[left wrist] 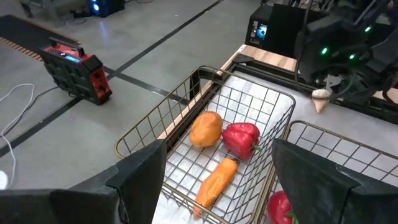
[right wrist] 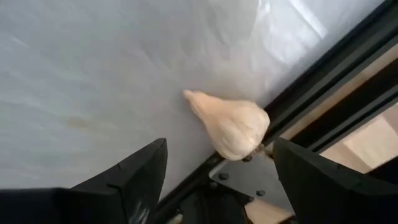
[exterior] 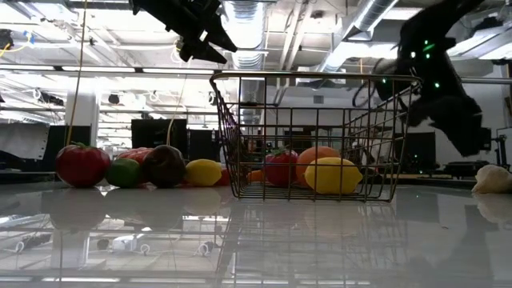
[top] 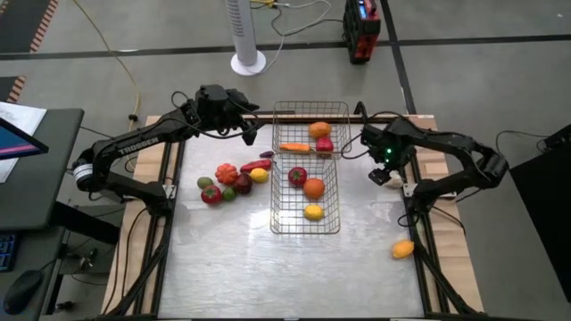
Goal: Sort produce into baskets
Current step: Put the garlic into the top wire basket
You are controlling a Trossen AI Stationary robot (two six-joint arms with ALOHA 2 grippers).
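Observation:
Two silver wire baskets stand mid-table. The far basket (top: 310, 129) holds an orange, a red pepper and an orange carrot (left wrist: 214, 180). The near basket (top: 306, 196) holds a red fruit, an orange and a lemon (exterior: 332, 174). Several loose produce pieces (top: 234, 176) lie on the table left of the baskets. A pale garlic bulb (right wrist: 233, 127) lies on its side at the table's right edge. My left gripper (top: 251, 132) is open and empty, raised left of the far basket. My right gripper (top: 382, 169) is open just above the garlic, its fingers on either side, not touching.
An orange-yellow fruit (top: 403, 249) lies at the right edge, nearer the front. The black frame rail (right wrist: 323, 93) runs right beside the garlic. A bare stretch of tabletop (top: 268, 276) lies in front of the baskets. A fan base and a red-black box stand on the floor beyond.

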